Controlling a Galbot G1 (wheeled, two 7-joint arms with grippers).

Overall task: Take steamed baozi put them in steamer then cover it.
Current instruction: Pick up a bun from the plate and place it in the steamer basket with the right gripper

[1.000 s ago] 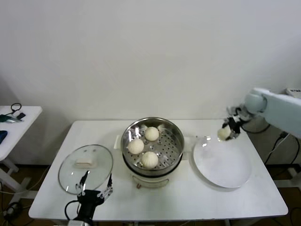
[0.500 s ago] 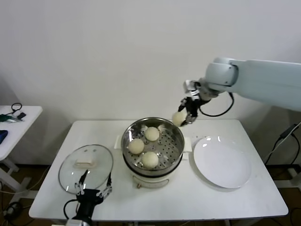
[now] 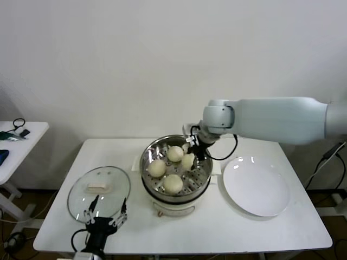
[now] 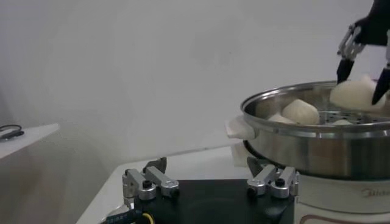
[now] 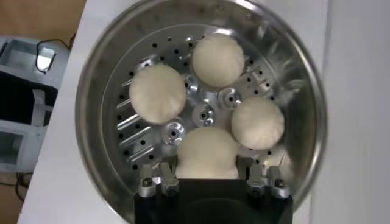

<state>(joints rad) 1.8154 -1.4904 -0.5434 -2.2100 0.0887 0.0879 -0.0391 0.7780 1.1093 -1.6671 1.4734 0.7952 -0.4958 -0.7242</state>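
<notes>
Baozi number four (image 3: 187, 161) hangs gripped in the right pincer (image 3: 190, 157) over the steamer (image 3: 176, 165), beside three already inside. Next: release it, then the wide-open left pincer (image 3: 106, 221) fetches the cover (image 3: 98, 193).

The steamer (image 3: 176, 168) stands in the middle of the tabletop (image 3: 217, 233). To its left lies the cover (image 3: 98, 193), flat on the tabletop; to its right lies the plate (image 3: 256, 187). Three baozi rest in the steamer — one at the back (image 3: 174, 153), one at the left (image 3: 156, 168), one at the front (image 3: 172, 184). The fourth baozi (image 3: 187, 161) is at the right side of the steamer, between the fingers of the right gripper (image 3: 191, 157). The left gripper (image 3: 105, 219) is at the front edge of the tabletop — just before the cover.
</notes>
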